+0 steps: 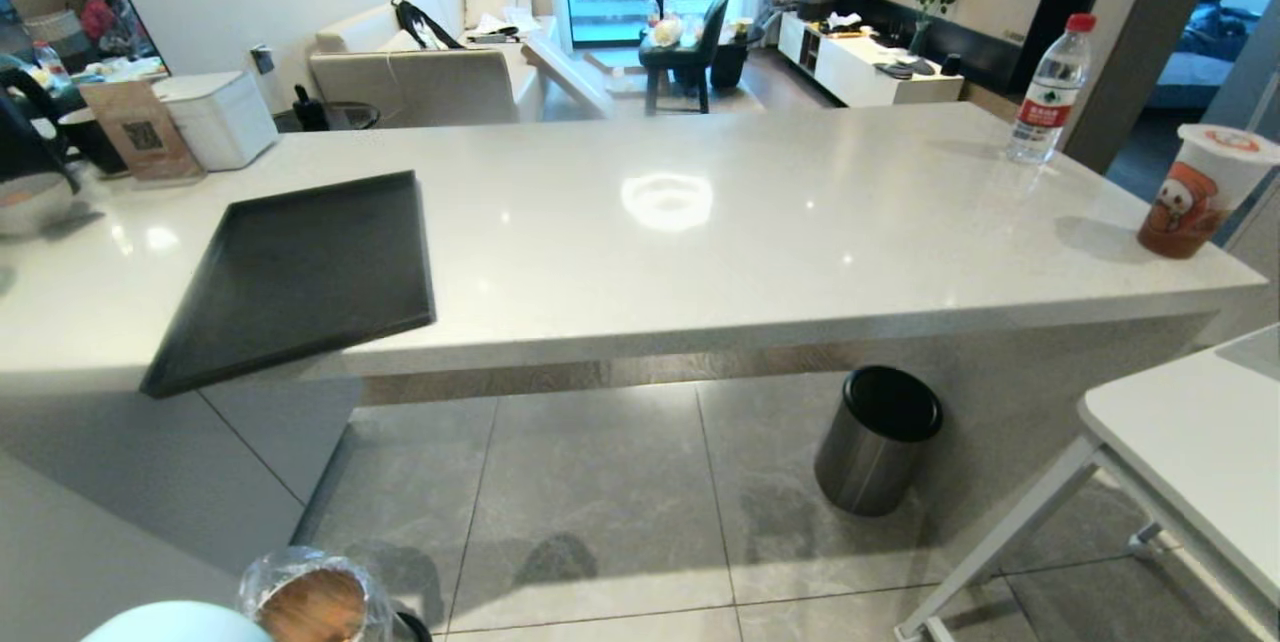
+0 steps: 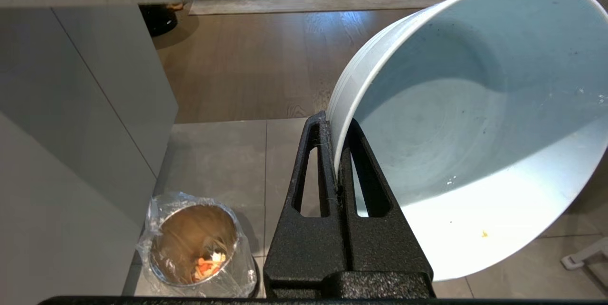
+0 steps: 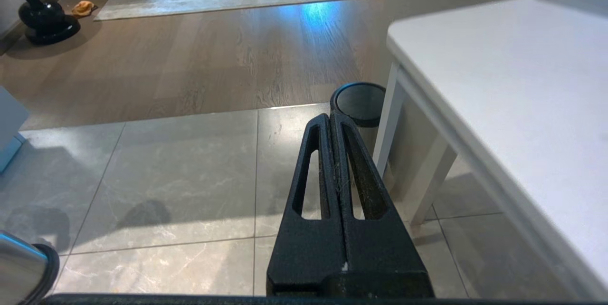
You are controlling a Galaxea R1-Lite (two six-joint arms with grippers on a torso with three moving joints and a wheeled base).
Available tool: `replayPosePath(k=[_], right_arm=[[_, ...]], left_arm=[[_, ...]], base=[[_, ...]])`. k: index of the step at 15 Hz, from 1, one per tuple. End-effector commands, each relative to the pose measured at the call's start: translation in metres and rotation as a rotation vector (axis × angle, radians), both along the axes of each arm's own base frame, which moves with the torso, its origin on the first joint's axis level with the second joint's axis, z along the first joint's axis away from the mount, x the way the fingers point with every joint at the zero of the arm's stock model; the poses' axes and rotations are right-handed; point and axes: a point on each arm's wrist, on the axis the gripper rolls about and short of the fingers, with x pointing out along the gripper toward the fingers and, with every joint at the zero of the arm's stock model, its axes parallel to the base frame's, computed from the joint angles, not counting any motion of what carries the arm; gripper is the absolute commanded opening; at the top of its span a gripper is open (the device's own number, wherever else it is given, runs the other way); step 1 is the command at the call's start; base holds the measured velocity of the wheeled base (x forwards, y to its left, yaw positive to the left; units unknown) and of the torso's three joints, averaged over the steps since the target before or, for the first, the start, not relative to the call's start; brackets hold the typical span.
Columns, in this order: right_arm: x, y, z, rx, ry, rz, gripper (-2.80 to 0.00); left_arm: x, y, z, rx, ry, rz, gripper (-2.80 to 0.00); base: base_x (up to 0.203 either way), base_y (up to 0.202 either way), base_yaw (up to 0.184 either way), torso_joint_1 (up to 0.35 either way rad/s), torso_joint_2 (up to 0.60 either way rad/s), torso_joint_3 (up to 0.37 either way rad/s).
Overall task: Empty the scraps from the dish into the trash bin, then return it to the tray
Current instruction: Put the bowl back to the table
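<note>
**Dish emptied; return leg to tray pending**

Left gripper point(image 2: 338, 153) clenched on the rim of the dish point(image 2: 475, 119), right half of the left wrist frame, tipped on its side. Interior bare apart from tiny flecks. Scraps point(image 2: 209, 263) lie in the trash bin point(image 2: 195, 244), lower left of that frame.

Tray point(image 1: 300, 272) sits left of centre in the head frame, one corner overhanging the counter point(image 1: 750, 222).

Judgement: level the dish before lifting, and set it well inside the tray, away from the overhang. Right gripper point(image 3: 338, 153) closed, empty, idle above the floor.
</note>
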Motion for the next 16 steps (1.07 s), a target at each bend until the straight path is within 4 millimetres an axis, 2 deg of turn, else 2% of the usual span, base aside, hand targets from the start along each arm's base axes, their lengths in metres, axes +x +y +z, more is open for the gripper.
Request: replayPosePath(k=[1,11,16], right_arm=[[-0.0001,0.0000,0.0001,0.000,-0.001,0.000,-2.80],[0.0001,0.0000,-0.0003,0.000,0.000,0.000,-2.80],[-0.0001,0.0000,0.0001,0.000,-0.001,0.000,-2.80]], left_arm=[[0.0000,0.0000,0.0001,-0.001,-0.001,0.000,-2.80],[0.0000,-0.0001,0.0002,-0.001,-0.001,-0.001,-2.80],[0.0000,0.0000,0.0002,-0.001,-0.001,0.001,-2.80]], base=[[0.000,0.000,0.000,0.168,-0.51,-0.367],[0.000,0.000,0.000,0.209,-0.58,-0.371],[0.000,0.000,0.000,0.165,-0.40,-0.239]])
